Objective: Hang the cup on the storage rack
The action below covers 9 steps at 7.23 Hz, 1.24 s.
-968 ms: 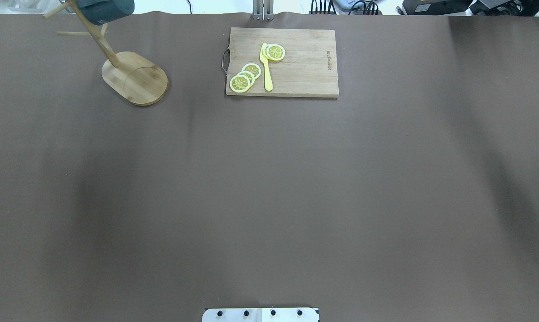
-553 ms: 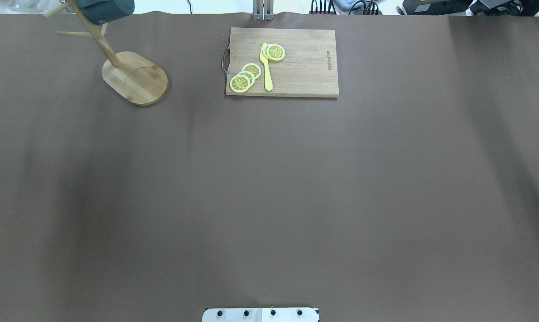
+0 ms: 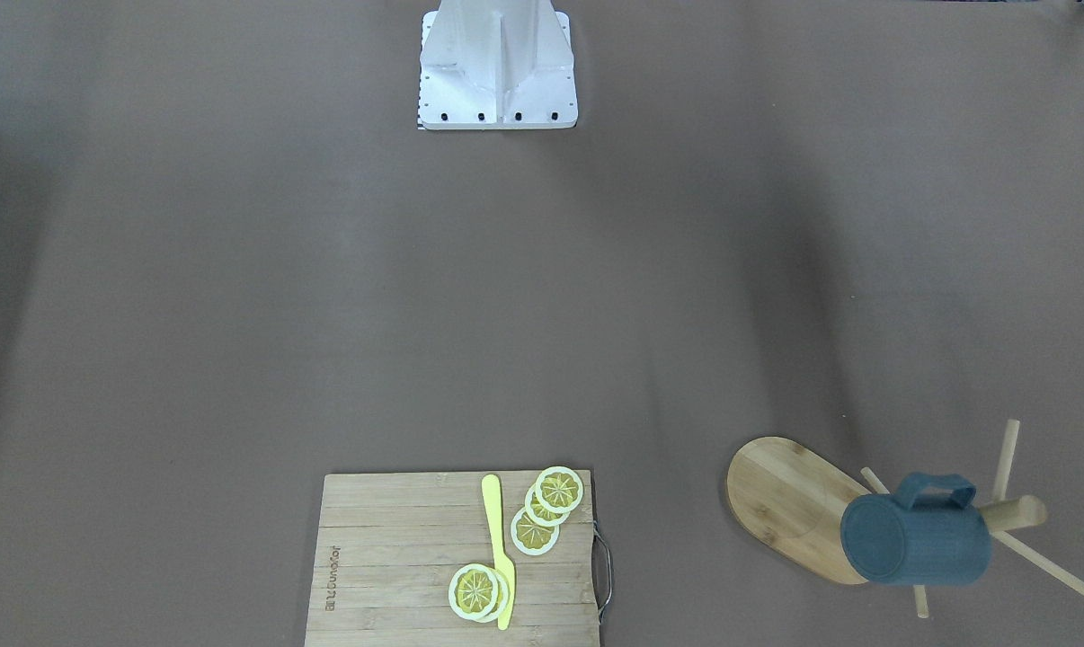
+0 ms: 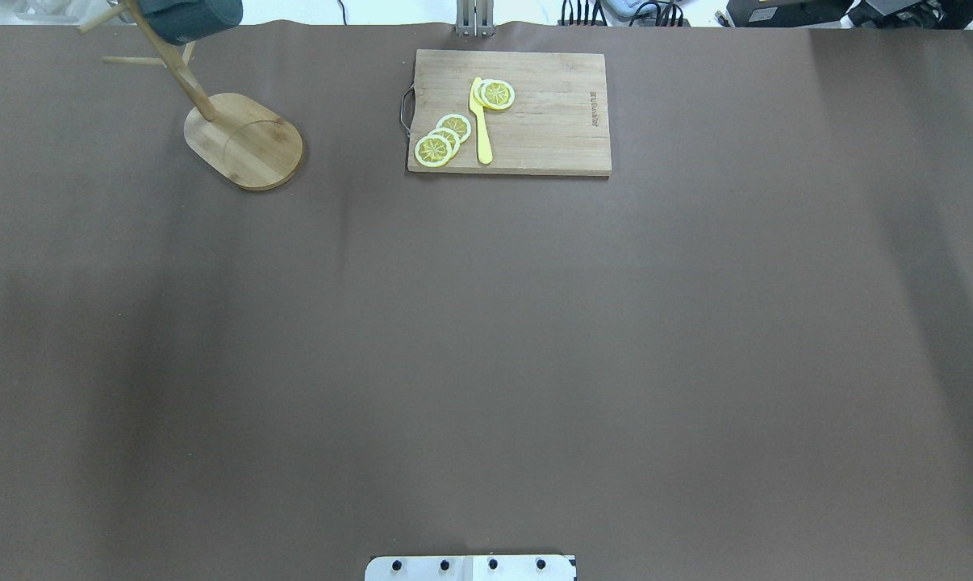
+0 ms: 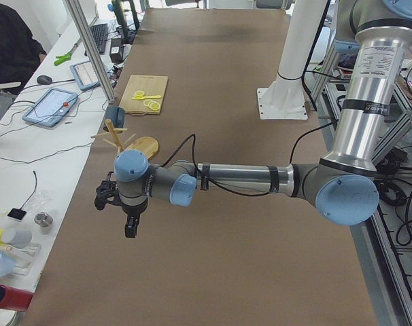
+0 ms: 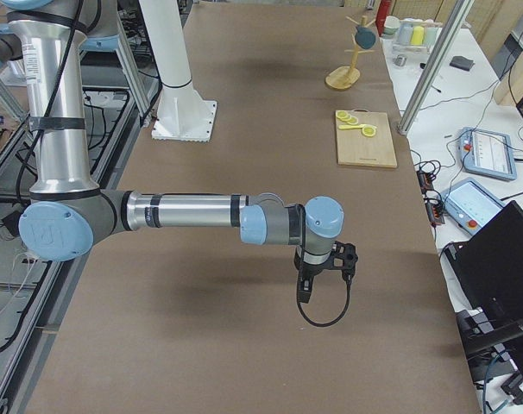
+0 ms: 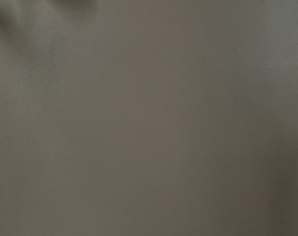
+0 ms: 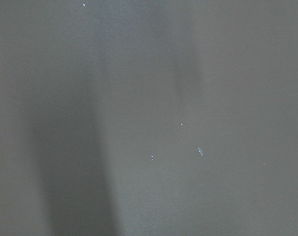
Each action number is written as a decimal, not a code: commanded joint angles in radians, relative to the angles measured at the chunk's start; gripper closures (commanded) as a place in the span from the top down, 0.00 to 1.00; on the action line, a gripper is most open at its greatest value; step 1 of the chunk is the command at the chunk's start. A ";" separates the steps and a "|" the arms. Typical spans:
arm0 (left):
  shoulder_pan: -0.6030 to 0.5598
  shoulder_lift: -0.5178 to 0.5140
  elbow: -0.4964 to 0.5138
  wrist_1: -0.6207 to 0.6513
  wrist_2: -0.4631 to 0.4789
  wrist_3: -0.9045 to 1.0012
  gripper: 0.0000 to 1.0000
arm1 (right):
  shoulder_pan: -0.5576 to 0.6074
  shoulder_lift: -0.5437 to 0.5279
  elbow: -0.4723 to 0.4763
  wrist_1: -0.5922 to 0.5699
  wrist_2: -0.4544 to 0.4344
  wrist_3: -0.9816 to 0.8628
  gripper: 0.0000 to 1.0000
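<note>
The slate-blue cup [image 3: 919, 539] hangs mouth-first over a peg of the bamboo storage rack [image 3: 780, 503], tipped on its side, with nothing holding it. From overhead, the cup [image 4: 192, 16] and rack [image 4: 244, 141] sit at the far left corner. My left gripper [image 5: 128, 227] shows only in the exterior left view, hanging over bare table well short of the rack [image 5: 141, 146]. Only the exterior right view shows my right gripper [image 6: 303, 289], far from the cup [image 6: 363, 34]. I cannot tell whether either is open or shut. Both wrist views show only brown table.
A wooden cutting board [image 4: 509, 111] with lemon slices [image 4: 442, 139] and a yellow knife [image 4: 482, 121] lies at the far middle. The robot's base plate [image 4: 470, 567] is at the near edge. A person [image 5: 9, 41] sits beyond the table's far side.
The cup and rack have not moved. A faint shadow on the table's left side has drifted toward the left edge.
</note>
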<state>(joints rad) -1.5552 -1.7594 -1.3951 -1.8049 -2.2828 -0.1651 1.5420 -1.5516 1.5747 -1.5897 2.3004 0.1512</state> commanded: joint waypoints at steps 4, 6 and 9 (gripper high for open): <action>0.017 0.009 -0.050 0.171 0.006 0.194 0.99 | 0.023 -0.035 -0.002 0.007 0.062 -0.084 1.00; 0.018 -0.003 -0.067 0.171 0.003 0.191 0.99 | 0.024 -0.030 -0.004 0.005 0.095 -0.072 1.00; 0.017 0.006 -0.068 0.173 0.006 0.191 0.99 | 0.024 0.001 0.039 0.007 0.152 0.045 1.00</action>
<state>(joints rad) -1.5384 -1.7572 -1.4633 -1.6334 -2.2774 0.0263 1.5661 -1.5557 1.6007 -1.5832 2.4444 0.1677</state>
